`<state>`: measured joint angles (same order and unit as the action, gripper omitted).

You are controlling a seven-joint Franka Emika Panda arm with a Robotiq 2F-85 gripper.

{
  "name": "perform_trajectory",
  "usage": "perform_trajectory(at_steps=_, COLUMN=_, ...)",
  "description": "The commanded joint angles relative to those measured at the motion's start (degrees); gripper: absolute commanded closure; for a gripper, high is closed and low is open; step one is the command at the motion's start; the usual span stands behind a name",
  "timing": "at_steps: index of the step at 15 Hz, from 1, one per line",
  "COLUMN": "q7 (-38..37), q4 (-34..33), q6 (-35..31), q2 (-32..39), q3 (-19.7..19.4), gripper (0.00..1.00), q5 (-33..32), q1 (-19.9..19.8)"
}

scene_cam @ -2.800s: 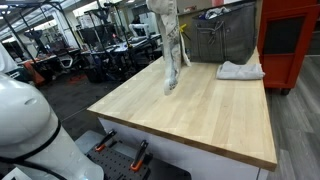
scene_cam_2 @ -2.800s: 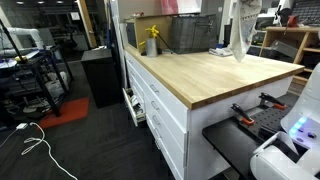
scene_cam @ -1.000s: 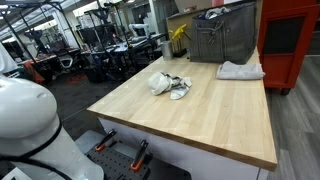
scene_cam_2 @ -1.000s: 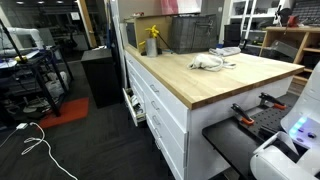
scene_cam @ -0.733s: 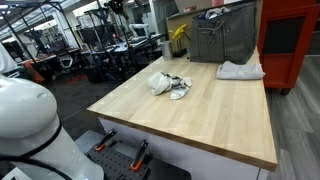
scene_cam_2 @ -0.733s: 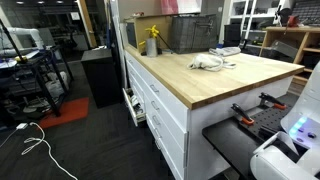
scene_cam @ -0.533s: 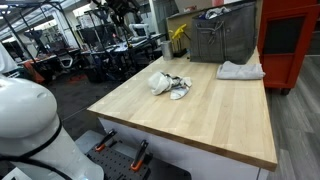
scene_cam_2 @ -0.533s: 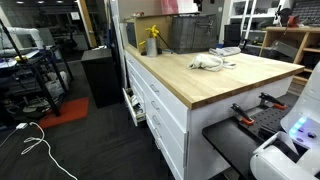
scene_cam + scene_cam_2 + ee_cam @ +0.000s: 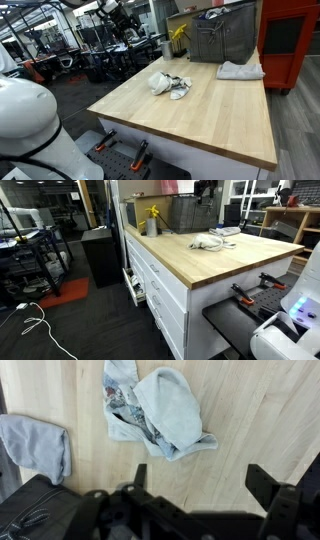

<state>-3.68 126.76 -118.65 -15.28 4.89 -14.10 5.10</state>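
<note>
A crumpled pale blue-grey cloth with a patterned lining lies on the wooden table top; it also shows as the small cloth near the table's middle. In the wrist view the same cloth lies ahead of my gripper, well below it. The gripper is open, its two dark fingers wide apart with only bare wood between them. In both exterior views the gripper hangs high above the table, holding nothing.
A second, folded grey cloth lies further back on the table. Behind it stand a metal bin, some thin yellow tools and a red cabinet. White drawers sit under the table's edge.
Earlier the cloth hung from the gripper over the table; it now lies crumpled on the wood. Over the last second the arm has come back into view at the top.
</note>
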Motion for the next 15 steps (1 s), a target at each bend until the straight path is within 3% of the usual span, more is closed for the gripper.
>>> perform_trajectory(at_steps=1, q7=0.1, q4=-0.1, q6=0.2, q2=0.0, q3=0.5, gripper=0.00, q5=0.2, q1=-0.5)
perform_trajectory(at_steps=8, q7=2.2, q4=-1.0, q6=0.1, q2=7.8, q3=0.0, gripper=0.00, q5=2.3, q1=-0.3)
perform_trajectory(at_steps=15, q7=10.5, q4=-1.4, q6=-2.5, q2=16.2, q3=-2.6, gripper=0.00, q5=7.1, q1=-2.1)
